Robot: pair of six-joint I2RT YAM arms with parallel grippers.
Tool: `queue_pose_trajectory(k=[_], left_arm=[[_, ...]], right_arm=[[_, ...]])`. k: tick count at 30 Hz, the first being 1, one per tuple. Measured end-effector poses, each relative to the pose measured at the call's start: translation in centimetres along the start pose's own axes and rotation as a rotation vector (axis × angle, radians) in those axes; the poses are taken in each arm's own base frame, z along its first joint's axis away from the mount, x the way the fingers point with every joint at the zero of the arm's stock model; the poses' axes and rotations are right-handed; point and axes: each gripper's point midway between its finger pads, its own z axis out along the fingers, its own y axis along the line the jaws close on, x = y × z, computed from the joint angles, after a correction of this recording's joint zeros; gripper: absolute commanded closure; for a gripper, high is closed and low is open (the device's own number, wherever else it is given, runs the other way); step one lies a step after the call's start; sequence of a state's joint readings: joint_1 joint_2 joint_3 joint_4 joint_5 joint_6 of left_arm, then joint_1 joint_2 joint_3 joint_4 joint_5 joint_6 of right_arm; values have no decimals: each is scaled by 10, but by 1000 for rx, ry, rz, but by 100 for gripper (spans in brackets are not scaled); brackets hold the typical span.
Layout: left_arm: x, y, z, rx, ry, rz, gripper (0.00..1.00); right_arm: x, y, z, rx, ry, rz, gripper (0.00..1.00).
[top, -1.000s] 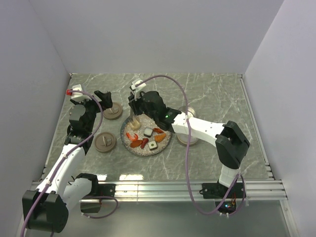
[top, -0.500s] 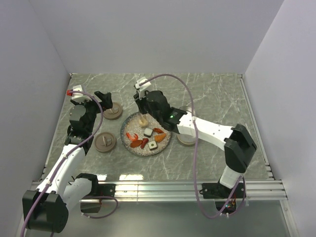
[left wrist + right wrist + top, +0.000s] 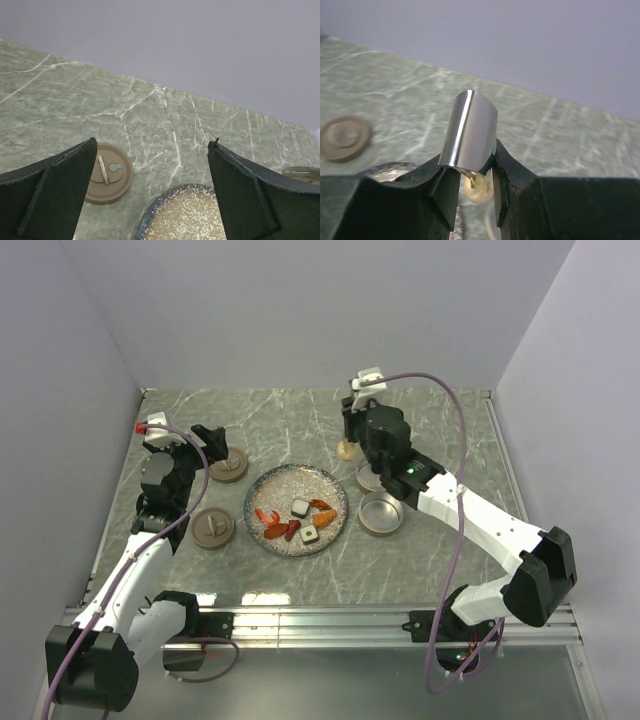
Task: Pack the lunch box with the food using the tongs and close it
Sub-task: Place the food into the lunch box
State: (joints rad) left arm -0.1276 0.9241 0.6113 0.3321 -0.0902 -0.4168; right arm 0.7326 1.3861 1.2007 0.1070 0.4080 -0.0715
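Green-veined marble table (image 3: 440,440), walled in pale lilac, is the stage for a transfer step. A pale round ball (image 3: 346,449) is pinched at the tips of the tongs (image 3: 470,127), just beneath and ahead of the right gripper (image 3: 470,161). That gripper is clenched around the arms of the tongs, squeezing them together on the ball. Whether the ball is clear of the marble or brushing it cannot be told from above.

Nearest the gripper, back toward its own arm, is a round tin (image 3: 368,478) partly hidden under the forearm. A second tin (image 3: 381,514) stands open just nearer the bases. Farther off to the gripper's left lies the speckled plate (image 3: 270,490), which carries red and orange bits (image 3: 275,527) and white squares (image 3: 301,507). Two brown lids (image 3: 228,466) (image 3: 213,529) lie beyond the plate. Over them the left gripper (image 3: 152,145) hangs with its jaws spread wide, grasping nothing.

Judging by this, the step in hand is ferrying the ball to the lunch box, and the ball is not yet over either tin. The next move calls for swinging the tips back over an open tin and lowering them. Only then should the squeeze ease, since a round piece could roll free.
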Motion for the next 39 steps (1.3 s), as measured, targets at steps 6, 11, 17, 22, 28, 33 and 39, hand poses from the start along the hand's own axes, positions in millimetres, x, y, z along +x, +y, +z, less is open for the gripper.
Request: queue_pose_trajectory(k=[6,11,17,22,28,33,39], left_arm=[[0,0,0,1,1,0,1],[1,-1,0,7,3,-5,0],[1,-3,0,13,6,-14,0],[2,-3,0,13,8,-14,1],[2,-3,0,14,8,-14,0],[3,-2,1,12,12,-14,1],[3,-2,1,12,12,-14,1]], right_arm=[[23,-39,1,106,54,-4,93],[39,-56,0,157,94,-3,93],[53,-71,-3,210,132,-5,87],[55,-79,-4,237,136,6,72],[57,-85,-3,255,137,13,53],[56,-84,-3,252,135,14,50],[59,-79,-2,223,127,20,53]])
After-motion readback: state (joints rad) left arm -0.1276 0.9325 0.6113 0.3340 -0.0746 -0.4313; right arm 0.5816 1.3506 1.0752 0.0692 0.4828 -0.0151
